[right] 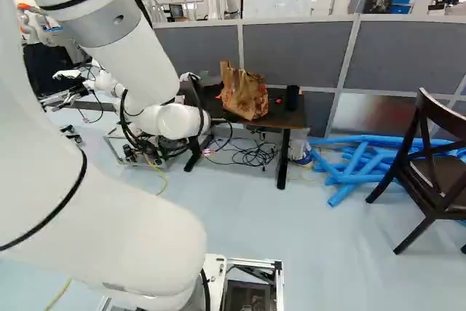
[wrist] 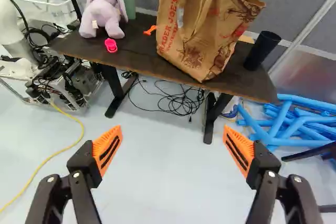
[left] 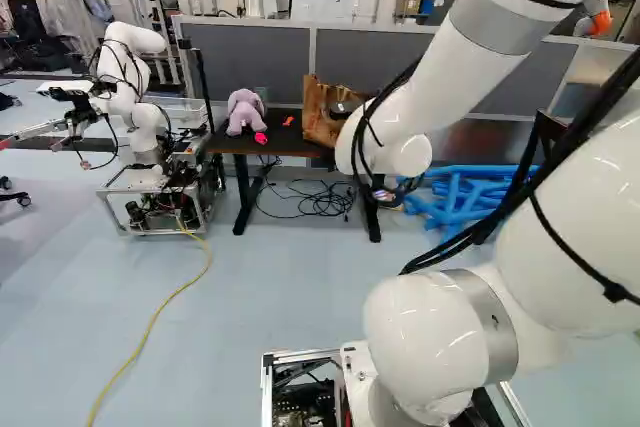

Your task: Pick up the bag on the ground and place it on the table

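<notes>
My gripper (wrist: 172, 139) stands with its fingers wide apart, holding nothing. Ahead of it, well apart, the table (wrist: 137, 55) already bears the bag (wrist: 197, 32), upright between a lilac plush toy (wrist: 103, 15) and a dark cup (wrist: 260, 52). I judge the grasp still to come; I have yet to reach the bag.

Chair (right: 443, 174) cut off by right base view's edge.
</notes>
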